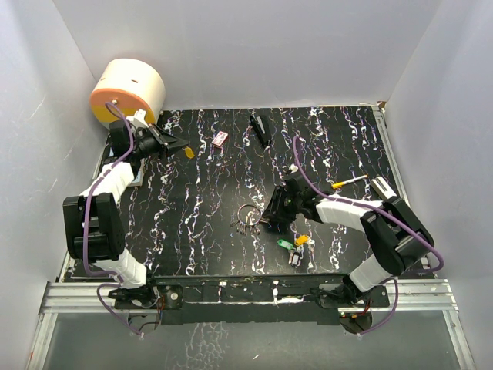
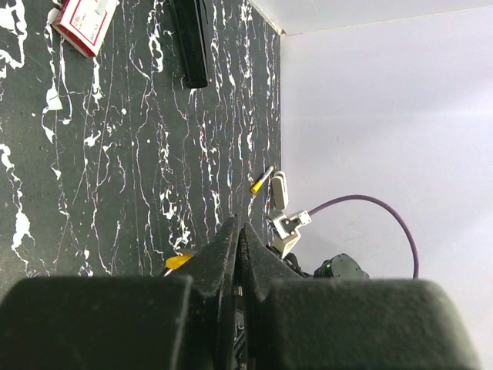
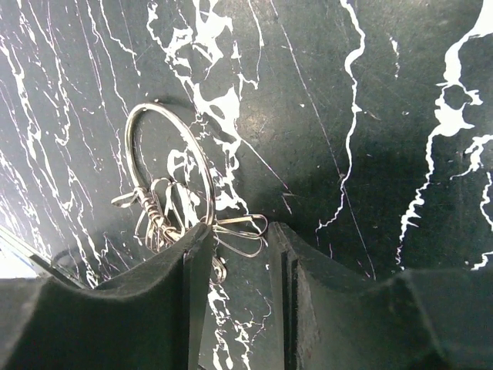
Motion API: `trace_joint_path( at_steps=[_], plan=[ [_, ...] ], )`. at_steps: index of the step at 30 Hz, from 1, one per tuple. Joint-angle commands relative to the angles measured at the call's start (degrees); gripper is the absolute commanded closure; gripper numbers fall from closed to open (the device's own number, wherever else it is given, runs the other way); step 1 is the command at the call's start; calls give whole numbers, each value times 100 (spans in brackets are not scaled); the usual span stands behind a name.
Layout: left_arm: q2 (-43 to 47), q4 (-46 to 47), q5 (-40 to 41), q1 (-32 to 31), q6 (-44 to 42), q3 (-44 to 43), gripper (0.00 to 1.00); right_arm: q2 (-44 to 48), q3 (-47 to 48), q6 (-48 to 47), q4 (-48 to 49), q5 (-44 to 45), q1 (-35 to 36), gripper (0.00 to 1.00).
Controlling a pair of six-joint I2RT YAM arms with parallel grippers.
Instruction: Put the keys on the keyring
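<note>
**Table** [image 1: 200,231]: black, white-veined slab; work area.

**Left gripper** [image 1: 179,146]: at 10 o'clock of the table, far from the ring. Jaws pressed fully together. An orange-headed key [image 1: 189,153] juts out at their tips and seems to be nipped there by its blade, though the wrist view shows only a sliver of it.

**Right gripper** [image 3: 235,231]: just off centre, at 3 o'clock of the ring, down at the tabletop. Jaws narrow, drawn in on the bunch; a wire loop spans the gap and touches both pads.

**Keyring** [image 1: 246,215]: thin silver ring with small wire loops, lying flat a little toward 6 o'clock of centre. Its free arc points to 12 o'clock.

**Green key** [image 1: 285,244] and **yellow-headed key** [image 1: 302,240]: loose, side by side, at 5 o'clock of the ring.

**Handling note** (judgement): the step in hand is bringing key and ring together.
- The right arm should raise the ring clear of the table, gripped at the bunch so the wire's open end stays free and faces 10 o'clock.
- The left should keep the key's head exposed and approach slowly along the wire's line.
- A tilted key is likely to skate off so thin a wire.
</note>
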State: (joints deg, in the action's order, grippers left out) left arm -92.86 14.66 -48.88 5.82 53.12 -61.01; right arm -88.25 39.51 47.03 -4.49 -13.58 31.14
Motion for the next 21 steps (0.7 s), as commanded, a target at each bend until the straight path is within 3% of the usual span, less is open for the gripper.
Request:
trace_joint_path(
  at_steps=[1, 5, 13, 21],
  plan=[
    [436, 121, -88, 59, 9, 42, 100, -81, 11, 53, 238, 218, 31, 62],
    [443, 134, -95, 77, 14, 54, 100, -142, 92, 21, 161, 313, 30, 76],
    [419, 187, -97, 100, 58, 80, 100, -212, 313, -114, -95, 539, 24, 91],
    [410, 169, -94, 152, 62, 48, 100, -653, 1110, -609, -431, 655, -23, 92]
  ],
)
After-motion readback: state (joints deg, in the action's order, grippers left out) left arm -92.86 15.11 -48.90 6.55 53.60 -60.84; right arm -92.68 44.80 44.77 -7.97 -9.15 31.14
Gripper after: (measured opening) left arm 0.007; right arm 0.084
